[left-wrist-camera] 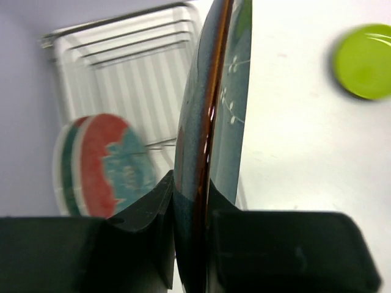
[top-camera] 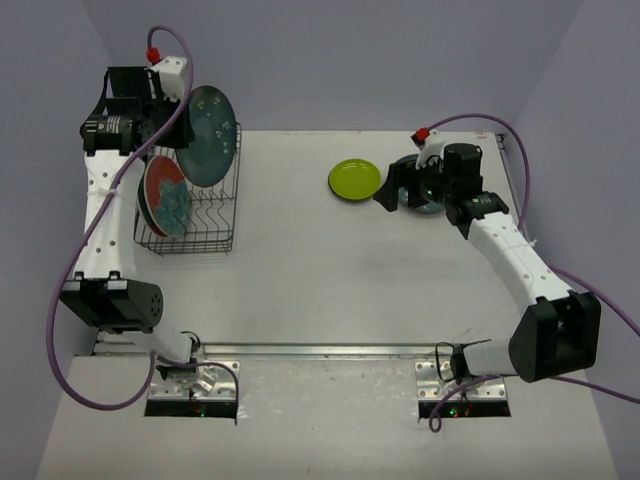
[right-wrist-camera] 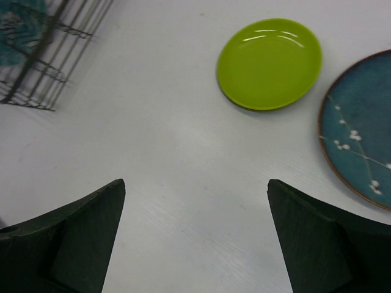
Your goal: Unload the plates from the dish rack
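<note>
The lime-green plate (right-wrist-camera: 269,61) is plain, the teal plate (left-wrist-camera: 238,110) white-blossomed, the red plate (left-wrist-camera: 107,165) teal-flowered.

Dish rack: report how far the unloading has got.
Done: lime-green plate and one teal plate lie on the table, near the open right gripper. In hand: left gripper clamps a second teal plate above the dish rack. Left: at least one red plate stands in the rack.

We count four plates for sure: one bluish-teal plate (top-camera: 208,135) at the far left, a second bluish-teal plate (right-wrist-camera: 360,131) at the far right, one lime-green plate (top-camera: 354,179) and one red plate (top-camera: 168,200). Maybe another red one stands behind it; we cannot tell. There is one dish rack (top-camera: 205,218).
</note>
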Motion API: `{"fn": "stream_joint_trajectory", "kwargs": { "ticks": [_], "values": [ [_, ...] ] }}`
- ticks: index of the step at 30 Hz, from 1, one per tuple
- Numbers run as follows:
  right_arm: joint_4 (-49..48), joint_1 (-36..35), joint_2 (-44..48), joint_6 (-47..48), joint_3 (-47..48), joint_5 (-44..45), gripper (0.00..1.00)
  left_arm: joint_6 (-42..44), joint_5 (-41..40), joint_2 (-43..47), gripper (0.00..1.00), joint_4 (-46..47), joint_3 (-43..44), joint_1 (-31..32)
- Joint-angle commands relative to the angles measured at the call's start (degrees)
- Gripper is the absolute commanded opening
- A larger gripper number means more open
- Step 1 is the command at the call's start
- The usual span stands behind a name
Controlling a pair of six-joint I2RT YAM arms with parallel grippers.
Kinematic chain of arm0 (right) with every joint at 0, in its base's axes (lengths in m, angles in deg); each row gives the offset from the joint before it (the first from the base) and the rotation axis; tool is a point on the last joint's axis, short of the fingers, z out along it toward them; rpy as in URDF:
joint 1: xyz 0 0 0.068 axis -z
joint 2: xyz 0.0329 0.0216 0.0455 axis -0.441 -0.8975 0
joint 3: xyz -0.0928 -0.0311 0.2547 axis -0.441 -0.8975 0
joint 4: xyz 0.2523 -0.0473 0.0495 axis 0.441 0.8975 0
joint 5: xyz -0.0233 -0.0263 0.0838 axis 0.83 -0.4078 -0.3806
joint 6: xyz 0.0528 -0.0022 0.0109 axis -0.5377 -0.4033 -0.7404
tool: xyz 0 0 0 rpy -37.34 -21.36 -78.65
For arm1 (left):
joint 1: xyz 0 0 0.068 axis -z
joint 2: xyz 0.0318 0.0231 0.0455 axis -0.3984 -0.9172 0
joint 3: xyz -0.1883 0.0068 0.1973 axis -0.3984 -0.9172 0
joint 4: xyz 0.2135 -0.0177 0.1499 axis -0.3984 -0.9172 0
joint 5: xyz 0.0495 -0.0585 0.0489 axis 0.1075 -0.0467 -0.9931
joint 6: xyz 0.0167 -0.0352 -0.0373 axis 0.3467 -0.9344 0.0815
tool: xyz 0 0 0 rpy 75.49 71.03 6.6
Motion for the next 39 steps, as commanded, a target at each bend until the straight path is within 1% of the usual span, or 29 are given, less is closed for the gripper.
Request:
{"fn": "stream_joint_trajectory", "kwargs": {
  "ticks": [1,2,5,7,9,13,16,19,20,23,25,26,30,32,33,34,35,36,37,38,39],
  "values": [
    [-4.4,-0.1,0.9,-7.2,2.5,-15.9,0.99,0.3,29.2,6.7,0.00,3.6,-4.2,3.4],
    [-4.3,-0.1,0.3,-8.4,2.9,-17.4,0.99,0.3,30.6,6.9,0.00,3.4,-5.0,3.8],
    [-4.8,-0.5,-1.3,-11.5,4.2,-21.6,0.99,-1.8,39.3,7.6,0.00,4.4,-9.1,7.8],
    [-6.0,-1.1,-2.0,-13.5,4.2,-23.0,0.99,-4.7,42.6,7.9,0.00,6.6,-11.6,8.6],
    [-6.9,-2.1,-2.8,-14.7,3.9,-24.4,0.99,-5.7,45.8,8.0,0.00,8.1,-13.7,9.0],
    [-7.5,-4.7,-3.9,-15.2,4.0,-25.1,0.99,-6.1,48.2,7.5,0.00,8.7,-16.0,9.2],
    [-7.6,-7.3,-5.6,-15.0,4.8,-25.1,0.97,-6.5,51.3,7.0,0.00,8.8,-17.4,9.5],
    [-7.7,-9.3,-7.1,-15.4,5.8,-26.6,0.94,-6.7,52.4,6.7,0.00,9.0,-17.9,9.8],
    [-7.7,-9.4,-7.7,-15.5,6.2,-26.6,0.93,-6.6,52.5,6.6,0.00,9.0,-18.0,9.8],
    [-8.1,-12.1,-9.7,-16.4,7.6,-27.2,0.84,-6.4,52.9,6.2,0.00,9.1,-18.5,10.2],
    [-8.9,-12.4,-10.7,-18.0,8.1,-27.8,0.80,-6.5,53.0,6.1,0.00,9.1,-18.7,10.4],
    [-9.5,-12.6,-11.3,-19.1,8.3,-28.4,0.73,-6.6,53.0,6.1,0.00,9.3,-18.7,10.4],
    [-11.7,-12.7,-12.3,-23.4,8.4,-28.9,0.53,-7.4,53.0,6.1,0.00,10.4,-19.5,10.5],
    [-14.5,-12.7,-12.8,-27.5,8.4,-29.5,0.49,-8.5,53.5,6.1,0.00,11.2,-19.9,10.5],
    [-15.3,-12.7,-13.5,-28.7,8.5,-30.1,0.46,-8.7,53.6,6.0,0.00,11.6,-20.0,10.5],
    [-16.1,-12.7,-13.7,-30.0,8.7,-30.5,0.37,-8.9,53.6,5.9,0.00,11.9,-20.1,10.5],
    [-16.8,-12.7,-13.9,-31.1,8.7,-30.6,0.37,-9.1,53.7,5.9,0.00,11.9,-20.1,10.5],
    [-17.9,-12.7,-14.1,-32.2,8.8,-30.7,0.24,-9.3,53.7,5.7,0.00,12.2,-19.9,10.5],
    [-18.4,-12.7,-14.2,-32.8,8.9,-30.6,0.16,-9.5,53.8,5.7,0.00,12.3,-19.9,10.5],
    [-18.5,-12.7,-14.1,-33.1,9.0,-30.5,0.12,-9.6,54.0,5.7,0.00,12.3,-19.9,10.5],
    [-18.5,-12.7,-14.1,-33.3,8.9,-30.3,0.04,-9.8,54.0,5.8,0.00,12.4,-19.9,10.5]
  ]
}}
